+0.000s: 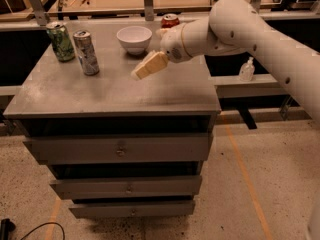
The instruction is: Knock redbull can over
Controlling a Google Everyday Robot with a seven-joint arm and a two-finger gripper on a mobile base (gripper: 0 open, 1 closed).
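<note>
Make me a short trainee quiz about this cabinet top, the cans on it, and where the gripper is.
1. True or false: the redbull can lies on its side.
2. Multiple choice: over the cabinet top, the gripper is
A) right of the redbull can in the picture, apart from it
B) pressed against the redbull can
C) behind the redbull can, at the far edge
3. Fill in: the other can, just picture-left of the redbull can, is patterned in ____.

Key: 1 false, it stands upright; 2 A; 3 green.
</note>
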